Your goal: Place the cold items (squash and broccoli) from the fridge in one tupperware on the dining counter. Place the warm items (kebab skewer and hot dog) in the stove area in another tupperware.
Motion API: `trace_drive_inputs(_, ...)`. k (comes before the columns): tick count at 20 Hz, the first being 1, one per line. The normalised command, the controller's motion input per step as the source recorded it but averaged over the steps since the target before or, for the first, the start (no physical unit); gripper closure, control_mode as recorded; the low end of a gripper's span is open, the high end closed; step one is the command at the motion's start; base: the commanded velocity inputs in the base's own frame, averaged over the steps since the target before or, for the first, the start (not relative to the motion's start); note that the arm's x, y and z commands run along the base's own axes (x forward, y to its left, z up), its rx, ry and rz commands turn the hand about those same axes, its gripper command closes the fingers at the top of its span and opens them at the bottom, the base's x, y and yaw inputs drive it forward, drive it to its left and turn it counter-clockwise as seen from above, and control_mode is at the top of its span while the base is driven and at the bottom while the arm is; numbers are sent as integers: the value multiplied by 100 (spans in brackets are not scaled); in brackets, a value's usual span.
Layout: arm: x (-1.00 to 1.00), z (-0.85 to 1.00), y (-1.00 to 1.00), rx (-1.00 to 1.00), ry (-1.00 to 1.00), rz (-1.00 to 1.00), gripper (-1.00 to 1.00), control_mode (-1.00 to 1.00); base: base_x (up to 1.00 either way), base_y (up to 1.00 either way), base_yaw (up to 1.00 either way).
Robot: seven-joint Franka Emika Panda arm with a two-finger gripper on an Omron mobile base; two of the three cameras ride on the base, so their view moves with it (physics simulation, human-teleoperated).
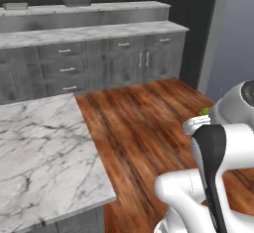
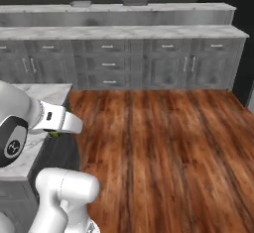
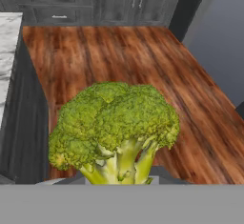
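Broccoli, a green bumpy-crowned head with pale green branching stalk (image 3: 114, 127), sits closest to the hand camera, at 6 o'clock in that view. Its stalk base drops behind the grey band where the fingertips would be, so the gripper looks pinched on the stalk; the fingers themselves are hidden, and this is a judgement.

Orientation: long axis runs stalk to crown, roughly square to the hand camera's line of sight. Crown points away from the hand, toward 12 o'clock; stalk toward 6 o'clock.

In the left base view a sliver of green shows at 3 o'clock, beside the white arm.

Below and beyond: brown wood plank floor (image 3: 143, 56). White grey-veined marble counter (image 1: 39, 152) lies at 8 o'clock in the left base view. Farther off, grey drawer cabinets (image 2: 124, 63) line the back wall.

Progress, judged: broccoli is in transit, carried over open floor, not yet placed. No tupperware, squash, kebab skewer or hot dog is identifiable, so their status cannot be told.
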Motion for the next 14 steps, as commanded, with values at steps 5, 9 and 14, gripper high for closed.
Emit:
trace_drive_inputs(5, 0, 0, 0, 0, 0, 0, 100, 100, 0, -38, 49)
trace_drive_inputs(9, 0, 0, 0, 0, 0, 0, 100, 100, 0, -61, 37)
trace_drive_inputs(14, 0, 0, 0, 0, 0, 0, 100, 100, 21, -73, 25)
